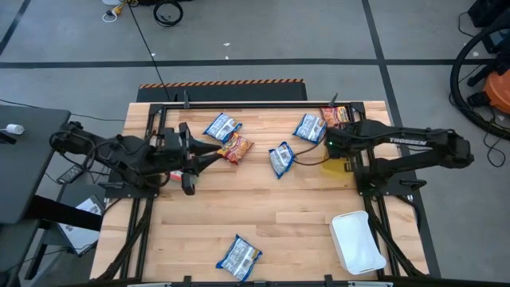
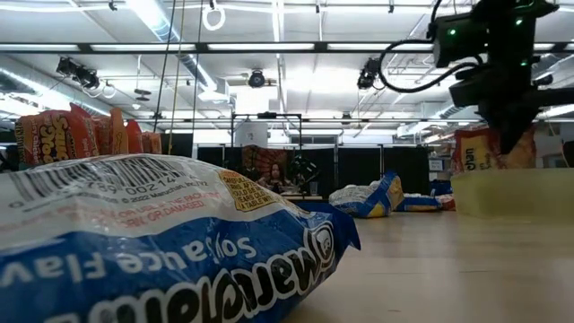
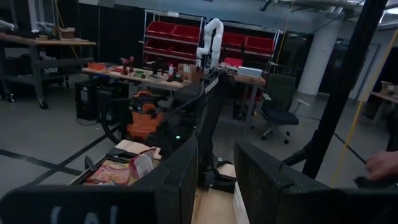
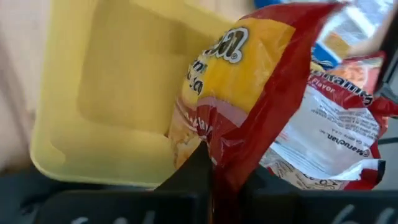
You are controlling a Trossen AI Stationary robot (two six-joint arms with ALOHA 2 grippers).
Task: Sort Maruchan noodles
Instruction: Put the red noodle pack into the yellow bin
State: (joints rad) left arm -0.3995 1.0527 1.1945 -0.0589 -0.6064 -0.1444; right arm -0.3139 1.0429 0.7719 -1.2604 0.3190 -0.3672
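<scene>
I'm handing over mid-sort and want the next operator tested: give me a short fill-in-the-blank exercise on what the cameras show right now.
1. The right end effector pinches a red-and-yellow packet over the ____ bin.
2. The bin near the table's front right corner is ____.
3. The lone packet near the table's front edge is blue and ____.
4. The left end effector points toward the ____ packet.

Missing words: yellow; white; white; orange-red
</scene>
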